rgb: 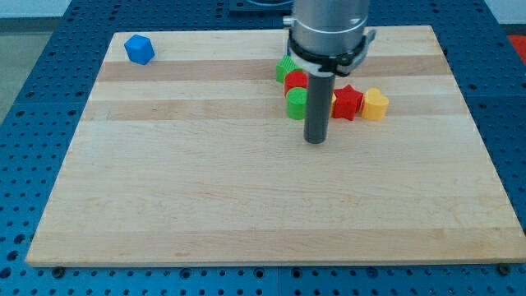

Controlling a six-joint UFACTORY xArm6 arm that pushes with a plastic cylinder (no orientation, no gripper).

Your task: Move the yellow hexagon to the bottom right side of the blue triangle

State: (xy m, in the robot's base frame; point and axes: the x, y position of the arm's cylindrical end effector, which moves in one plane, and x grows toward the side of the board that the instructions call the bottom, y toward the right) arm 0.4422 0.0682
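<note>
my tip (316,141) down-left of yellow hexagon (376,104), apart

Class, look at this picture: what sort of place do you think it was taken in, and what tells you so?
Most likely a robotics lab bench. A wooden board lies on a blue perforated table, the kind used for mounting equipment. A robot arm's rod ends in my tip, just below a cluster of small coloured blocks including the yellow hexagon.

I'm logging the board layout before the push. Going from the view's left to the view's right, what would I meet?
Blue block → green blocks and red block, clustered, order unclear → my tip → yellow hexagon → red star → yellow heart.
</note>
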